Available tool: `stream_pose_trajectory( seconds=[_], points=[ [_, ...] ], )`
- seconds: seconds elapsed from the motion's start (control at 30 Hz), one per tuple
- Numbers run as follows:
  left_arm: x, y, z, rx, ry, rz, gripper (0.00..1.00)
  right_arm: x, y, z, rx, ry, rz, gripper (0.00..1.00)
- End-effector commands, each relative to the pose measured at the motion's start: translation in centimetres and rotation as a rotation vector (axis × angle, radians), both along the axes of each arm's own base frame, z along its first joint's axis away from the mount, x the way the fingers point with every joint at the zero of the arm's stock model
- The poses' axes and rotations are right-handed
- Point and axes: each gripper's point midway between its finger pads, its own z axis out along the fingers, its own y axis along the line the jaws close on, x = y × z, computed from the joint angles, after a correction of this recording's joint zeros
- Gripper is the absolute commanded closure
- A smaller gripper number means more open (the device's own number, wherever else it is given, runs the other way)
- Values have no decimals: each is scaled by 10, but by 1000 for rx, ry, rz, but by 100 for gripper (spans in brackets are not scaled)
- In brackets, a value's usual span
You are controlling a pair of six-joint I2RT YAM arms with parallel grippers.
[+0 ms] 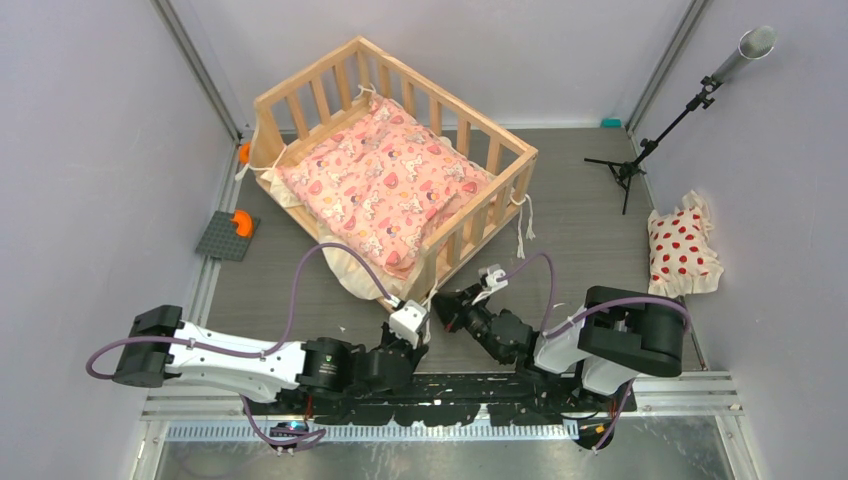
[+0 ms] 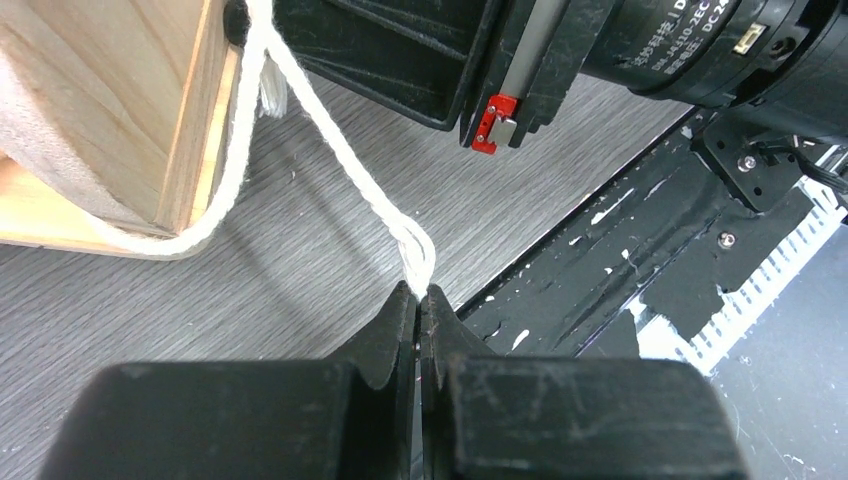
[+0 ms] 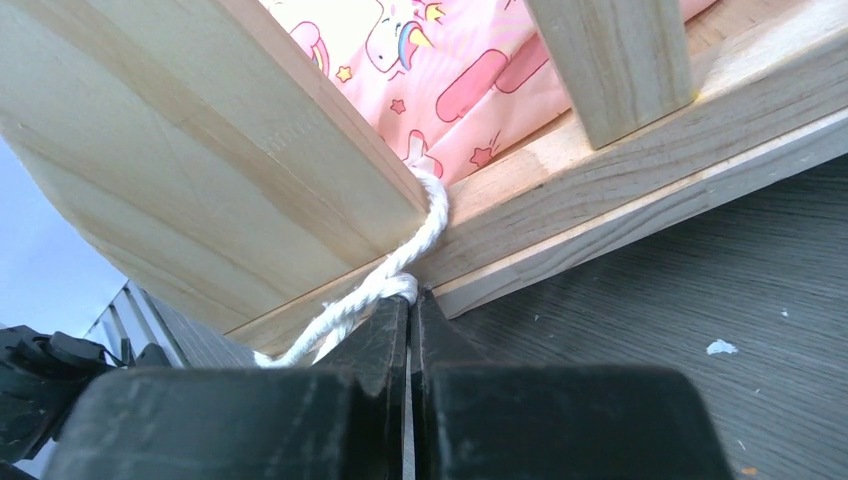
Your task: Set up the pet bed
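The pet bed [image 1: 450, 100], a light wood slatted frame, stands on the grey floor with the pink cartoon-print cushion [image 1: 385, 185] inside it. One cushion edge spills over the near-left side. Both grippers meet at the bed's near corner post [image 1: 428, 268]. My left gripper [image 2: 418, 292] is shut on a cream tie cord [image 2: 330, 130] that loops round the post [image 2: 120, 110]. My right gripper [image 3: 408, 297] is shut on a twisted cream cord [image 3: 428, 225] coming out by the post [image 3: 200, 150], with the cushion [image 3: 420, 70] behind. From above, the left gripper [image 1: 427, 303] and right gripper [image 1: 440, 302] almost touch.
A white pillow with red dots [image 1: 682, 250] lies by the right wall. A black microphone stand [image 1: 640, 150] stands at the back right. A grey baseplate with an orange piece [image 1: 228, 235] lies left of the bed. Loose cream ties [image 1: 521, 225] hang off the right corner.
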Motion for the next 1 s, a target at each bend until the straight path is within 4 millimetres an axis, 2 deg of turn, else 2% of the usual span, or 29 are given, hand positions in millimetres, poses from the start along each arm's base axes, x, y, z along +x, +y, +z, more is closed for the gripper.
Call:
stream_pose_trajectory(
  seconds=[0.0,0.23,0.4,0.5,0.67,0.8,0.97],
  points=[
    [2,-6,23,-79,-3,21,100,0,5,23,109,-4,-15,99],
    [5,2,25,-97,-5,49,100,-7,-12,1,34,6,-17,98],
    [6,4,26,-96,-8,54,100,-17,-4,-11,-51,-9,61,88],
    [7,5,26,-81,-9,54,100,-21,-3,-10,-94,-56,101,80],
    [7,8,26,-48,-12,56,100,-34,-9,0,-171,-174,190,59],
    [8,10,27,-38,-15,61,100,-40,-22,4,-278,-248,228,56],
    [9,11,30,-33,-21,65,100,-50,-38,11,-529,-411,340,55]
  ],
)
